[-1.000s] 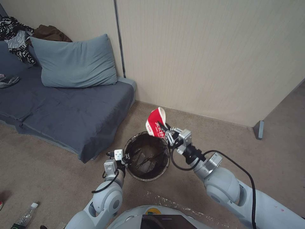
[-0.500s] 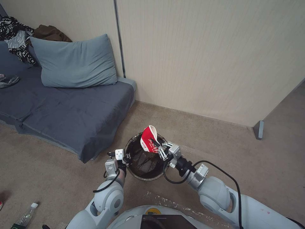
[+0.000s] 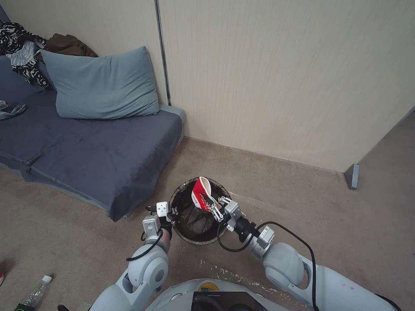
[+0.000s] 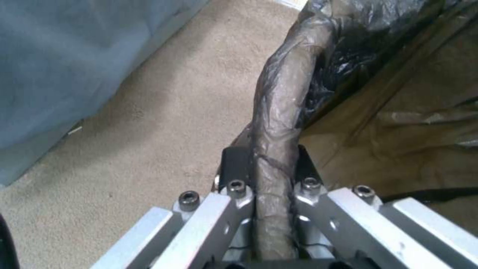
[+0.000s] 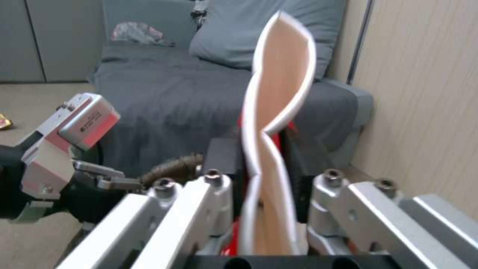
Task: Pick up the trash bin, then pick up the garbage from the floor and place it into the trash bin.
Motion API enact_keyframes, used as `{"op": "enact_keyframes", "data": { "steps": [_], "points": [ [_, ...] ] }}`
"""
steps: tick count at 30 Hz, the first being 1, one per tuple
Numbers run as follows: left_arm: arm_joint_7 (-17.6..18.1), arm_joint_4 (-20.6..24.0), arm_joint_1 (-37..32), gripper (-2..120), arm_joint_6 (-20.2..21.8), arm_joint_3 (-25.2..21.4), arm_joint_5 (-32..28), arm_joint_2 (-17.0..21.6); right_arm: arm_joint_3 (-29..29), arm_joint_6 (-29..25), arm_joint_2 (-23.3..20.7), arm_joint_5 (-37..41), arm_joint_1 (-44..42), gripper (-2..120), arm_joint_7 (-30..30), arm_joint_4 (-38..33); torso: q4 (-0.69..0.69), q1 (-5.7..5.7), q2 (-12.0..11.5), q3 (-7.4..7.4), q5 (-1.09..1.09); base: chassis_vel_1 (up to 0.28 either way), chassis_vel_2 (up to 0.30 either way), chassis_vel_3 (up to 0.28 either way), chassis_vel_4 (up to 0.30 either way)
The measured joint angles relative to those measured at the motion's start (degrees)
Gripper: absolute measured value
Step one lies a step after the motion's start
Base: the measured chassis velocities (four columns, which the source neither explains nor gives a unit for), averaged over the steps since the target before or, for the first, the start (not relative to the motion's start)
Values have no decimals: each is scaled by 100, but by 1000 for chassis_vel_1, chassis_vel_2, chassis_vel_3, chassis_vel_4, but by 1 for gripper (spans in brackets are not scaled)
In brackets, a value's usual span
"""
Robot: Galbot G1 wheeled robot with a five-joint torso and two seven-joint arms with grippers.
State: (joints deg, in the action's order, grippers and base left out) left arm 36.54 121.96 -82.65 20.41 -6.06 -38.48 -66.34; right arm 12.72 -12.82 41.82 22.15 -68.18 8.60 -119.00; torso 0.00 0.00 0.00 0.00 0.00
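Note:
The trash bin (image 3: 201,242) hangs just above the carpet, its dark bag wrapped over the rim (image 4: 283,112). My left gripper (image 3: 171,214) is shut on the near-left rim; in the left wrist view both pads (image 4: 234,164) pinch the bagged edge. My right gripper (image 3: 212,206) is starting to open around a squashed red-and-white paper cup (image 3: 200,193), held tilted over the bin's opening. In the right wrist view the flattened cup (image 5: 281,86) stands between the fingers (image 5: 222,157). A clear bottle (image 3: 36,292) lies on the floor at the lower left.
A low sofa (image 3: 99,151) with a blue-grey pillow (image 3: 101,84) and clothes (image 3: 23,47) stands to the left of the bin. A beige wall (image 3: 281,77) runs behind, ending at a corner post (image 3: 353,176). Open carpet (image 3: 346,224) lies to the right.
My right gripper has carried the cup down and back toward me, from beyond the bin's far rim to over its opening. The left gripper and bin have stayed put.

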Motion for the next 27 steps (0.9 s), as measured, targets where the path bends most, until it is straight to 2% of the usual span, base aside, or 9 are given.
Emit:
{"op": "enact_keyframes", "data": {
  "steps": [1,3,5,11,14,15,18,21,27],
  "points": [
    [0,-5,10,3,0,2,-1,-9,-18,0,-1,-17,-32,30,6,-9,0,0,0,0,0,0,0,0,0],
    [0,-7,14,3,0,5,-2,-14,-28,0,-1,-21,-52,32,8,-13,0,0,0,0,0,0,0,0,0],
    [1,-20,26,3,1,10,-3,-20,-65,0,-6,-41,-115,44,12,-28,0,0,0,0,0,0,0,0,0],
    [1,-35,27,3,2,12,-2,-33,-130,0,-12,-84,-244,61,9,-66,-1,0,0,0,0,0,0,0,0],
    [0,-39,14,3,2,20,8,-52,-192,0,-9,-96,-294,76,6,-127,0,0,0,0,0,0,0,0,0],
    [0,-39,14,3,2,20,8,-52,-192,0,-9,-96,-294,76,6,-127,0,0,0,0,0,0,0,0,0],
    [0,-45,11,3,2,23,14,-72,-326,-14,-3,-95,-364,91,5,-247,0,0,0,0,0,0,0,0,0],
    [0,-46,10,3,1,18,19,-76,-546,-29,15,-84,-451,99,59,-439,0,0,0,0,0,0,0,0,0],
    [0,-43,-23,3,6,-24,52,-74,-999,76,177,-45,-577,100,610,-675,0,0,0,0,-1,0,0,0,0]
  ]
}}
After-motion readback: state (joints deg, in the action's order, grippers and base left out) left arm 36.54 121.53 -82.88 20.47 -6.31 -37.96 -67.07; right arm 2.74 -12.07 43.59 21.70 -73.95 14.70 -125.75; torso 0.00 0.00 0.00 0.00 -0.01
